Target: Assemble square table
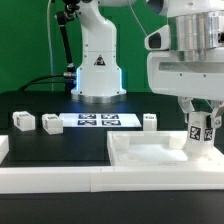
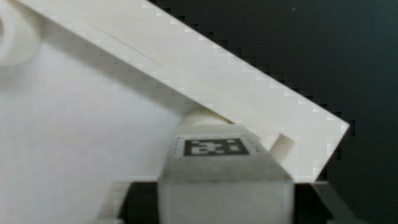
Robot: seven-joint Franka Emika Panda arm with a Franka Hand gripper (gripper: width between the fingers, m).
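So the jaws are clamping one tagged leg block [image 1: 198, 131] upright and holding it at the near corner of the square slab [image 1: 150, 158], on the exterior view's right. I'm guessing that's to line it up with a corner mount. The leg is sitting squarely between the jaws, tag facing out. Spare leg blocks [image 1: 22, 121] are lying beyond the slab on the black tabletop [image 1: 40, 145].

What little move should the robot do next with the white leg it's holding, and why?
Probably open the jaws and let go of the leg. The gripper holds it upright at the corner of the tabletop on the exterior view's right, and I cannot tell whether it is seated yet.
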